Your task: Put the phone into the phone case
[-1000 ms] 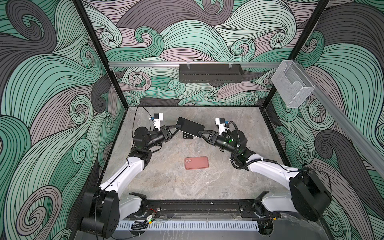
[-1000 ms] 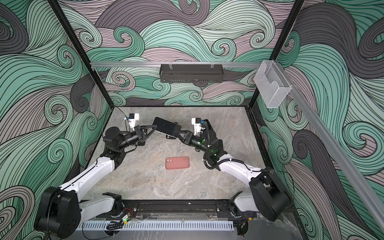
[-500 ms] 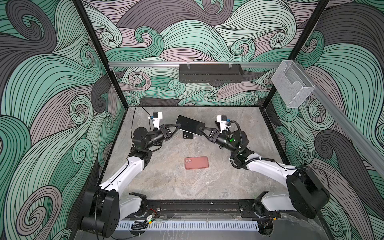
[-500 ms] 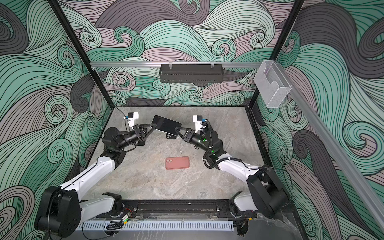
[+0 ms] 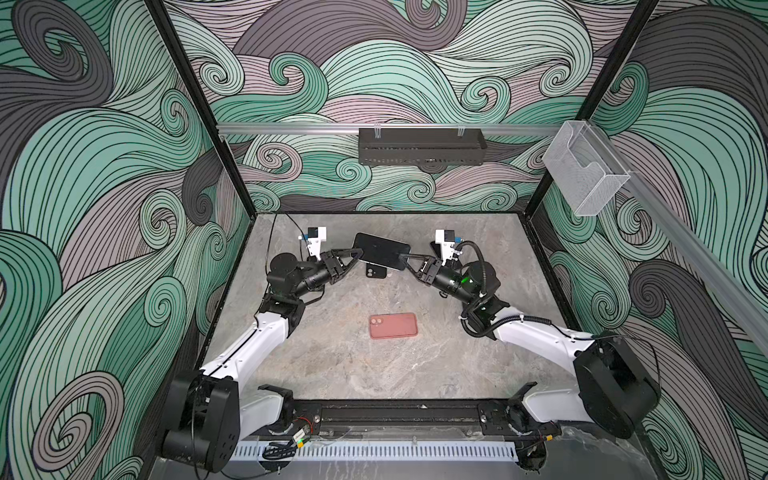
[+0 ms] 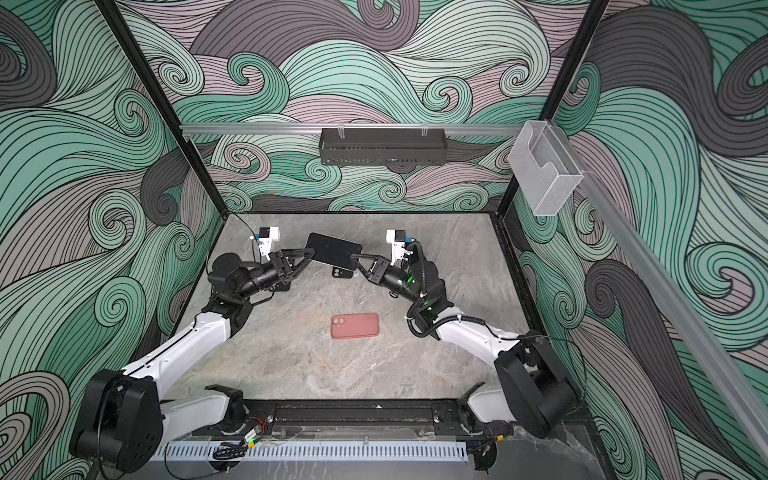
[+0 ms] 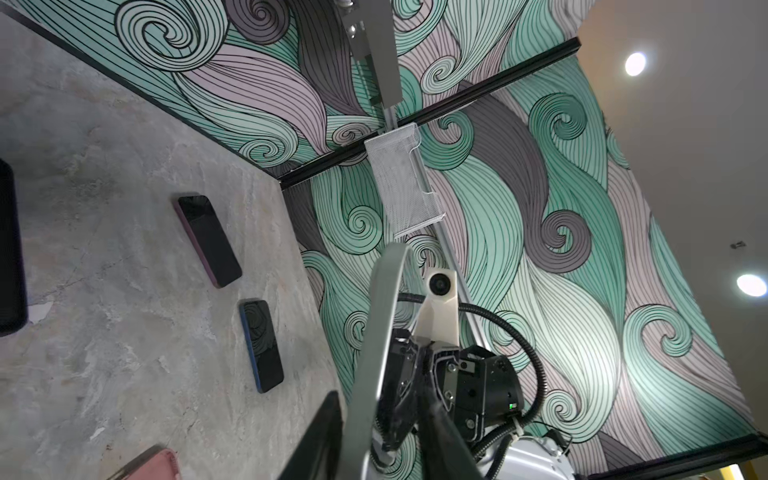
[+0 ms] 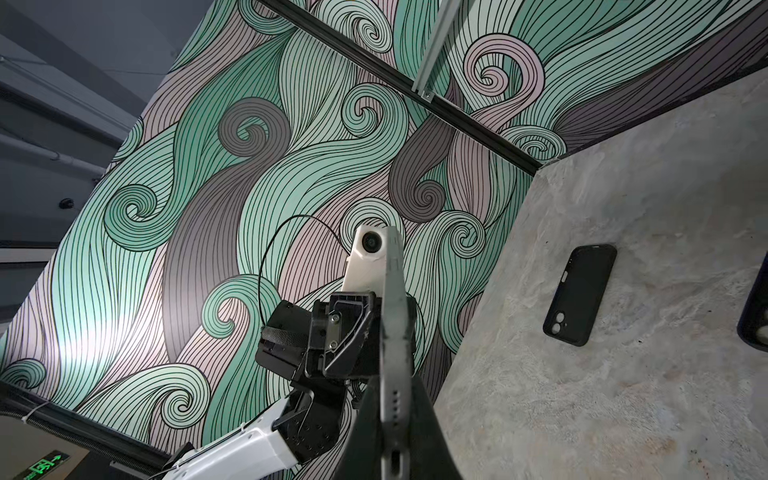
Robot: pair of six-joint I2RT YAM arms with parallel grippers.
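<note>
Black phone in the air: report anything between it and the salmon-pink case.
Nothing visible does. The black rectangular phone hangs above the grey stone-look table; the salmon-pink phone case lies on bare surface nearer the robot's base. A black case beneath the phone is off that path.

Behind phone case (image 5: pixel 393 326), phone (image 5: pixel 381 250) aloft.

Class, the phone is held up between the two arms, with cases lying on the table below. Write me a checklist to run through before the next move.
1. Jaws of right gripper shut on phone: ok.
2. Jaws of left gripper clear of the phone's other end: cannot tell.
3. Phone lifted off the table: ok.
4. Nothing lying on the red case: ok.
5. Open side of red case facing up: cannot tell.
</note>
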